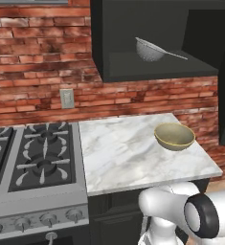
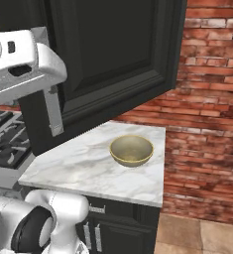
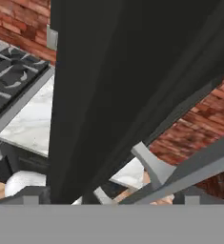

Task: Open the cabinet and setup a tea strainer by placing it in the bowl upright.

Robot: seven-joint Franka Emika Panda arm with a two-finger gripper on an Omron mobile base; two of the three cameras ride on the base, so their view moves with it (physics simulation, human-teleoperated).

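Looking from the left base view, the black wall cabinet (image 1: 157,67) stands open, its door swung out toward 3 o'clock along the frame's right edge. On its bottom shelf sits the tea strainer (image 1: 150,50), mesh basket upright, its thin handle running toward 4 o'clock. Directly below, at 6 o'clock from the strainer, the olive-gold bowl (image 1: 174,136) rests on the marble counter (image 1: 123,153), near its right edge. A gas stove (image 1: 32,158) lies at 9 o'clock from the bowl, and a wall outlet (image 1: 67,98) sits on the brick above.

In the right base view, the open cabinet door (image 2: 113,64) covers the upper frame, with its silver bar handle (image 2: 53,111) beside the white arm at 9 o'clock. The bowl (image 2: 131,150) sits below the door, unobstructed.

In the hand view, the door's dark panel (image 3: 132,81) looms close, with the bar handle (image 3: 180,167) slanting across at 5 o'clock. Whether the jaws are released or clenched, I cannot tell.

Judging from this, the hand must clear the door's edge and reach around it to the shelf; the door itself stands in the way.
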